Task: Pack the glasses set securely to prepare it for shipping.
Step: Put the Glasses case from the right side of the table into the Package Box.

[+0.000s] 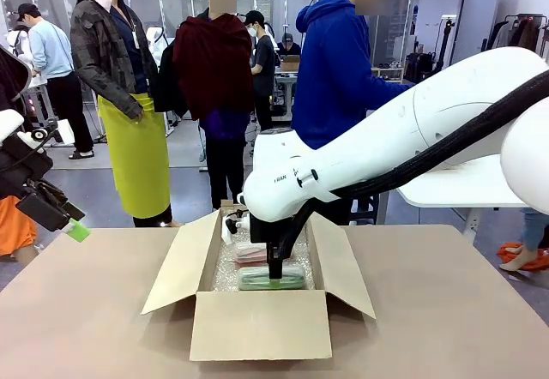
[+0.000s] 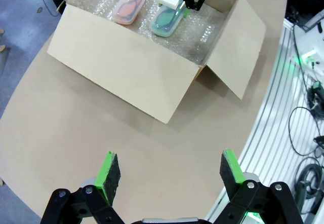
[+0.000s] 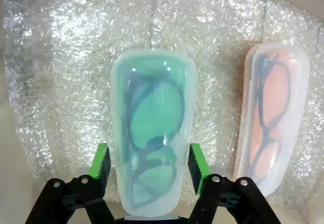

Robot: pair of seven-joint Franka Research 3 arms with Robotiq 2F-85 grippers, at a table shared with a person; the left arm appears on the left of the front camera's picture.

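Glasses set (image 2: 126, 8) lies inside the open cardboard box (image 1: 260, 336), on bubble wrap (image 3: 50, 57) — pink case (image 3: 276, 117) beside mint green case (image 3: 152, 112). Right gripper (image 3: 149, 158) straddles the mint one; it is open, not pinching. Left gripper (image 2: 171, 171) hangs spread over the table (image 2: 76, 133). Left, I judge — covering and closing flaps.

Open cardboard box (image 1: 260, 323) on table (image 1: 446, 310), bubble wrap (image 3: 61, 57) lining inside

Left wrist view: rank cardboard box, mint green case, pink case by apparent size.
1. cardboard box, by far the largest.
2-3. mint green case and pink case look alike; the right gripper covers part of the green one, so unranked.
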